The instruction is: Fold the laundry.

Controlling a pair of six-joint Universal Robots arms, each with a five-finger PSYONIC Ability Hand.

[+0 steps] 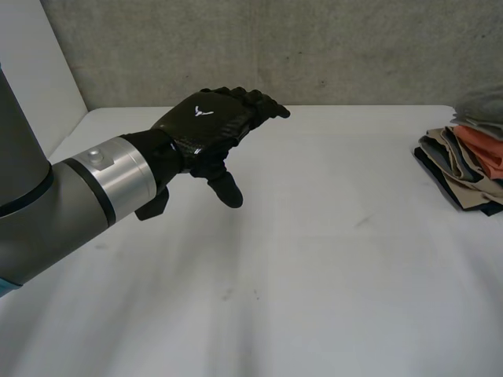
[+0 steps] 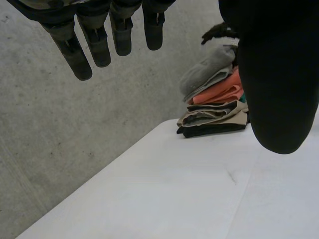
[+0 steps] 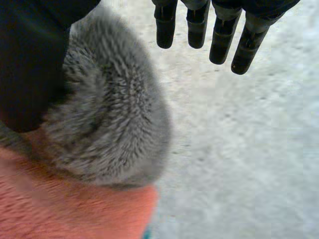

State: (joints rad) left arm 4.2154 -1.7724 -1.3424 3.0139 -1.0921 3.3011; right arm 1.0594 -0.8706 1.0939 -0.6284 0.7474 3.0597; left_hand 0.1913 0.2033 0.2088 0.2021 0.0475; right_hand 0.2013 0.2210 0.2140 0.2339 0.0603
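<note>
Laundry: a stack of folded pieces (image 1: 464,161) sits at the right edge of the table (image 1: 314,267), in its far half. Layers as read from the left wrist view: dark at the base, tan above, then an orange cloth (image 3: 75,209), with a grey fleecy cloth (image 3: 114,124) on top. The folded edges face the table's middle.

Left hand (image 1: 206,126): hovers above the far-left part of the table, palm down, fingers straight and slightly spread, thumb hanging below. It holds nothing. It is well apart from the stack, with about a third of the table's width between them.

Right hand (image 3: 30,64): directly over the stack. Fingers (image 3: 197,30) are straight and relaxed, extending beyond the grey cloth's rounded fold. The thumb lies over the cloth's other side. Nothing is pinched or curled round. Whether the thumb touches the fleece cannot be told.

Key relation: the stack lies to the right of the left hand and under the right palm, so the right hand is much the nearer.

Judgement: any next move on the laundry belongs to the right arm, either closing on the grey top piece or lifting clear if that piece counts as placed.

Long axis of the grey cloth: cannot tell, since only its rounded folded end shows.

Risk: a deep grasp may drag the orange layer along.
</note>
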